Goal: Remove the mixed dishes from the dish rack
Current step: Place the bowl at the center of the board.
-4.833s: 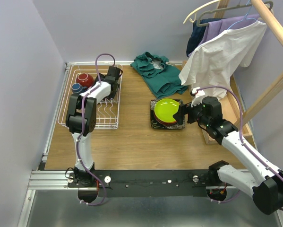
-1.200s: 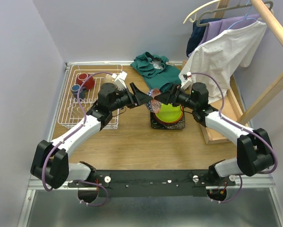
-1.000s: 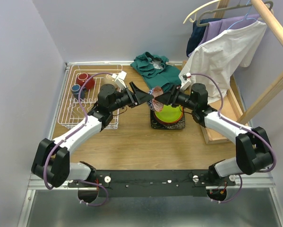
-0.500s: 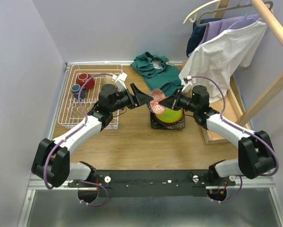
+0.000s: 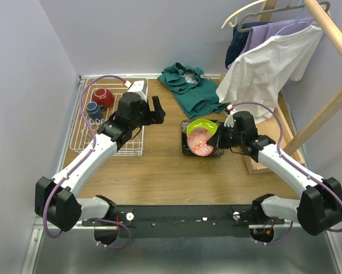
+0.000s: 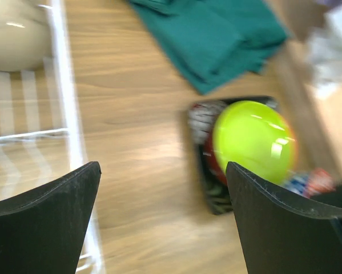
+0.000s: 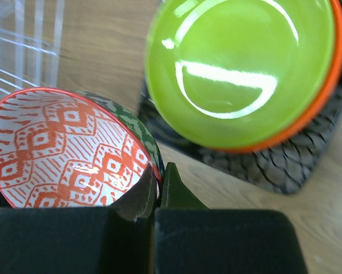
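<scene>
Right tool (image 7: 158, 181) clamped on rim of red-patterned bowl (image 7: 68, 151); bowl tilted, just beside lime-green plate (image 7: 239, 68), toward right edge of the table (image 5: 159, 171). My left tool (image 5: 157, 109) gapes wide, empty, beside dish rack (image 5: 78, 145) at far left corner. Red cup (image 5: 103, 96) and dark-blue mug (image 5: 93, 107) sit inside the rack.

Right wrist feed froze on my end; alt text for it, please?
The right gripper is shut on the rim of a red-patterned bowl. Beyond it, a lime-green plate sits on an orange plate and a black plate on the table.
</scene>
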